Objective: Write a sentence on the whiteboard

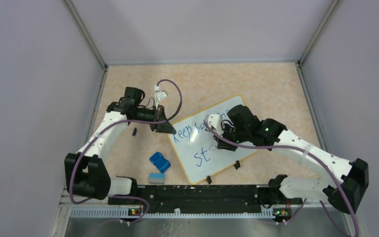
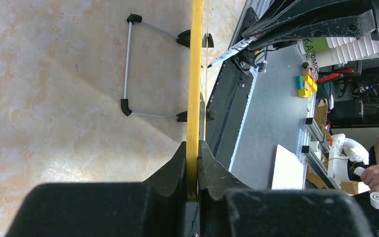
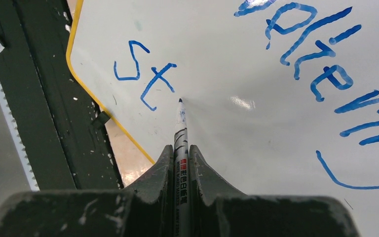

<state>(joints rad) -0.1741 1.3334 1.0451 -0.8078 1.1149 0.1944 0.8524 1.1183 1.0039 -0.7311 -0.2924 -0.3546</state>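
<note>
The whiteboard (image 1: 192,160) lies tilted at mid table, with a yellow-orange rim and two black clips on its near edge. The sentence (image 1: 188,131) in blue reads "keep believing", partly hidden by the right arm, and below it "st" (image 3: 145,74). My left gripper (image 1: 170,128) is shut on the board's left rim (image 2: 194,98), seen edge-on. My right gripper (image 1: 220,140) is shut on a white marker (image 3: 180,143). The marker's blue tip (image 3: 180,101) sits at the board just right of the "t".
A blue eraser (image 1: 160,161) and a small blue-grey block (image 1: 156,177) lie on the table left of the board. A small dark cap (image 1: 134,131) lies by the left arm. A wire stand (image 2: 128,64) lies behind the board. The black base rail (image 1: 197,192) runs along the near edge.
</note>
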